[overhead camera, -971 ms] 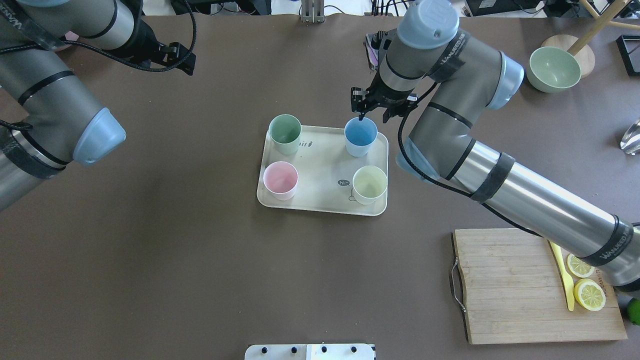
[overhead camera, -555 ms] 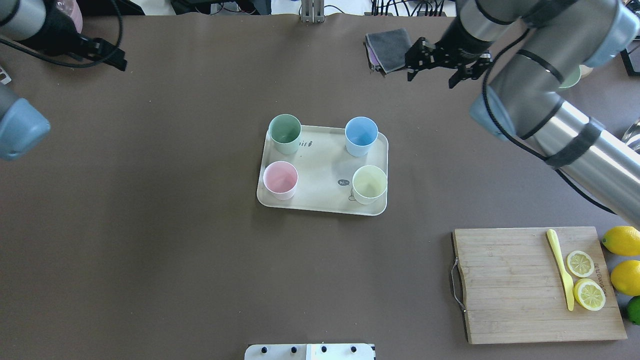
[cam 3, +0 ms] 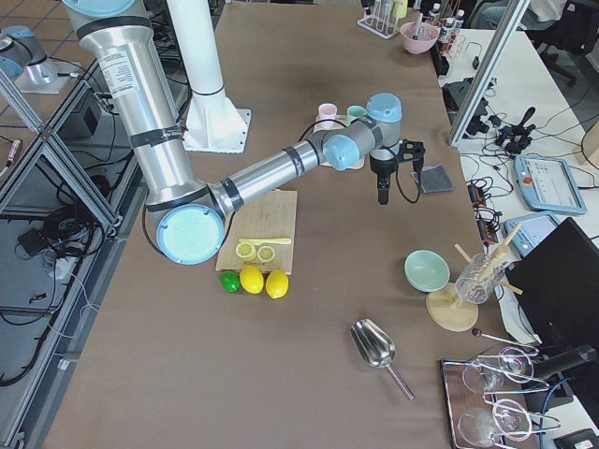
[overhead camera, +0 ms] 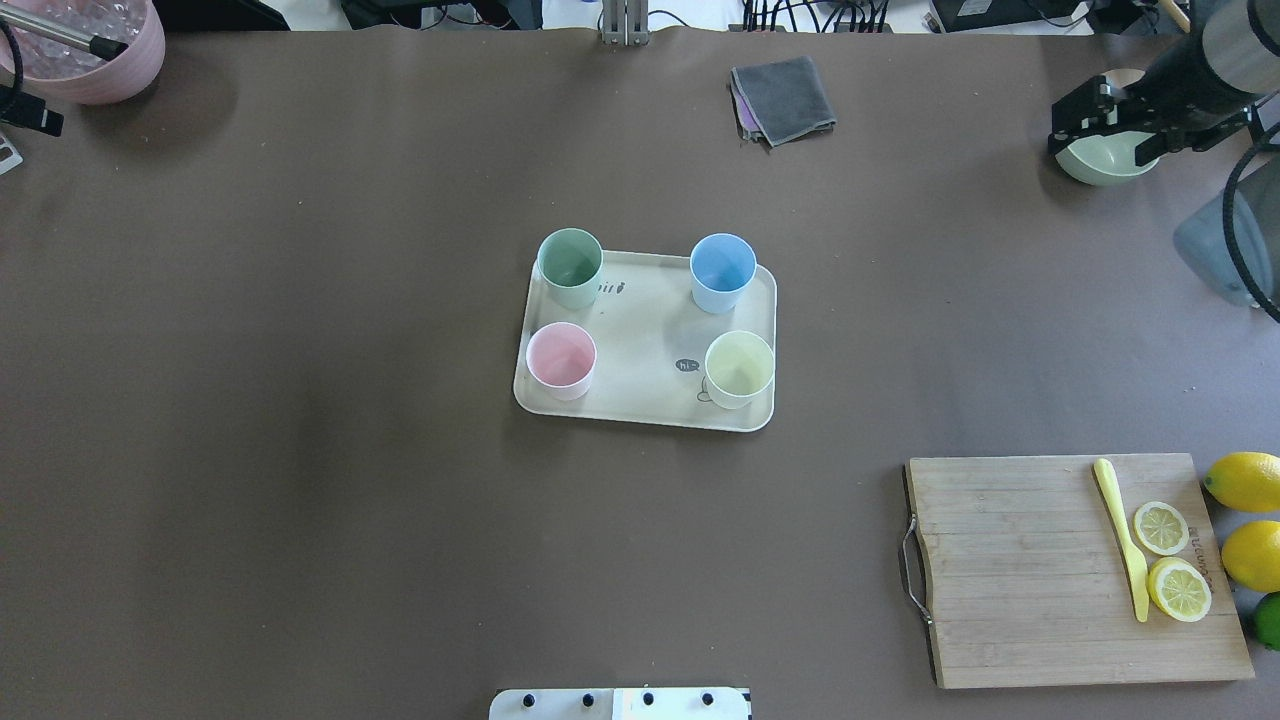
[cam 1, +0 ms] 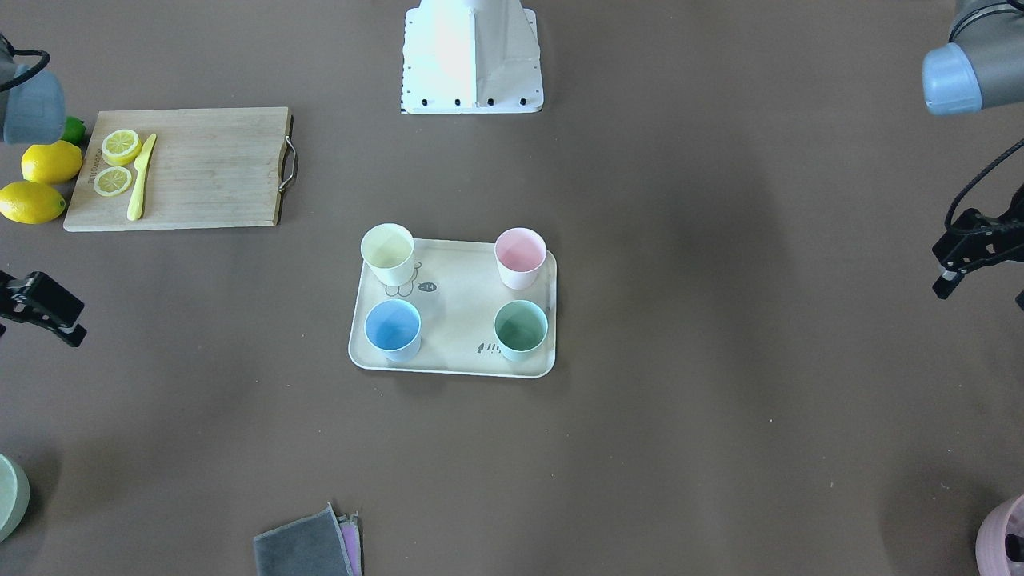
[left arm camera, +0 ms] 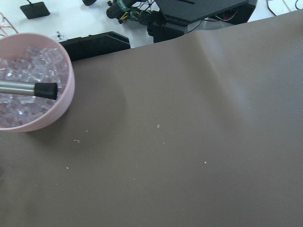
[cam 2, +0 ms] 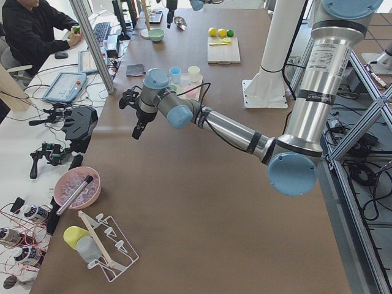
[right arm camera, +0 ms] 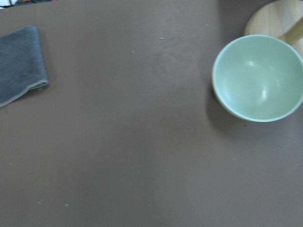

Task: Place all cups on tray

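Front-facing: shows yellow cup, pink cup, blue cup and green cup upright on tray, one by each corner. Puts left gripper at that view's right edge and right gripper at its left edge, both well apart from tray, both empty.

Overhead: finds all four on tray, mid-table. Shows right gripper with fingers spread, in front of bowl in the far right corner.

Exterior left: shows left gripper with fingers parted, holding nothing, nearer the camera than tray.

Exterior right: hangs right gripper above bare table near cloth, nearer the camera than tray.

Left wrist: takes in pot of ice and table.

Right wrist: takes in cloth and bowl, well apart.
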